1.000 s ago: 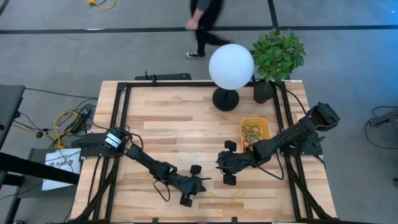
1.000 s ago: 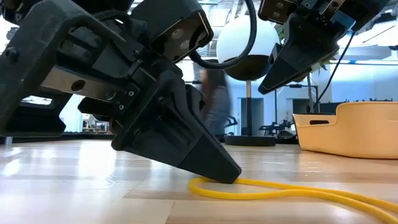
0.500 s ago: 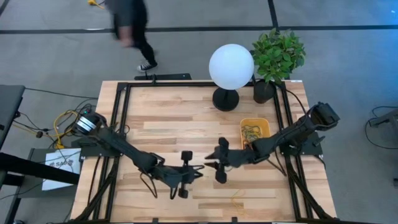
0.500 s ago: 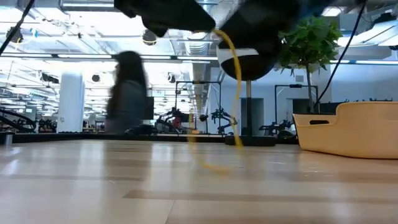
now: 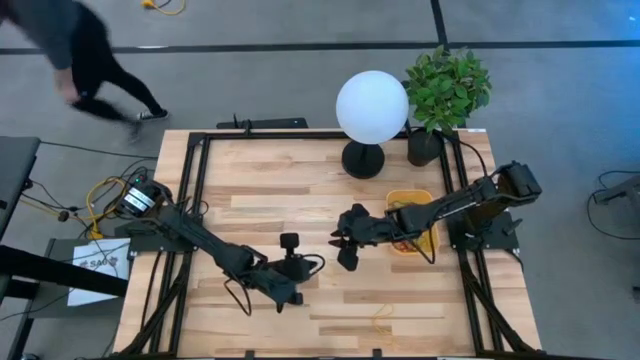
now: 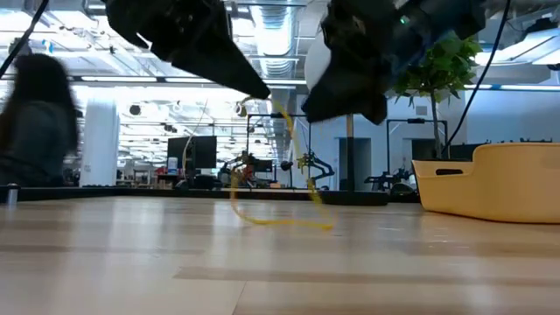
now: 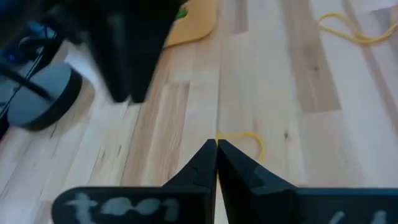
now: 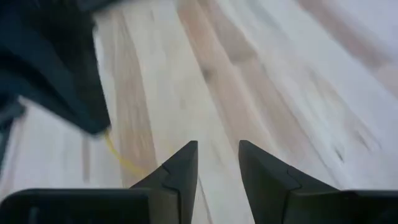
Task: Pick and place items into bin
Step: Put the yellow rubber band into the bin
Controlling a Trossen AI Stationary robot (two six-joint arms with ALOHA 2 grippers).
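Note:
My left gripper (image 6: 267,92) is raised over the middle of the table, shut on a yellow rubber band (image 6: 282,188) that dangles under it; it also shows in the high view (image 5: 318,264) and the left wrist view (image 7: 216,146). My right gripper (image 5: 336,240) hovers open just to its right, nothing between its fingers (image 8: 217,155). The yellow-orange bin (image 5: 425,200) stands at the right with several bands (image 5: 403,212) inside, partly under my right arm. Another yellow band (image 5: 378,318) lies flat near the front edge. My left gripper pinches the yellow band's upper end (image 7: 219,138) between its two fingertips. The fingers slant down from the table's left side. The band hangs slack below them as a long loop (image 6: 280,220); whether its lowest part touches the wood, I cannot tell.
A white globe lamp (image 5: 372,107) and a potted plant (image 5: 445,90) stand at the far edge, behind the bin. A black frame (image 5: 195,200) runs round the tabletop. A person (image 5: 80,55) walks on the floor beyond the far left corner. Bare wood lies left of centre.
My left gripper has risen from the tabletop and tipped closer to level, carrying the yellow band, which lay flat on the wood and now hangs beneath the fingertips. My right gripper has moved toward the far edge. The person has walked leftward.

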